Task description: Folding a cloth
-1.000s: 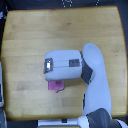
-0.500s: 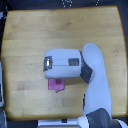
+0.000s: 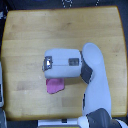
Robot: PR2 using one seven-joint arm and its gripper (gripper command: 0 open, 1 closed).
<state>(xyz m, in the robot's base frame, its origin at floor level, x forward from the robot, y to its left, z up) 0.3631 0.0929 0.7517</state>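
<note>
- Beneath everything: one wooden table (image 3: 30,35), pale and bare-grained, filling nearly the whole exterior view and stretching well past the gripper on every side; presumably chosen as a flat, open bed for spreading and creasing fabric.
- Behind the gripper, toward the exterior view's right and lower edge: one white arm (image 3: 97,85), thick and rounded, rising from the bottom of the view and bending over the middle of the table; probably posed high so as to reach down from above without dragging across the surface.
- At the arm's end: one gripper (image 3: 49,63), seen only as a boxy white housing with a dark panel on its end facing the exterior view's left; fingers hidden from this overhead angle, so impossible to say whether spread, pressed together or pinching anything.
- Just under and touching the lower edge of the gripper head, toward the bottom of the view: one cloth (image 3: 54,85), small and magenta, showing as a rumpled lobe rather than a neat rectangle, partly covered by the housing.
- Judged from that placement: likely mid-fold, with one part of the fabric worked under the gripper; contact or grasp not confirmable.
- Count: one table, one arm, one gripper, one cloth.
</note>
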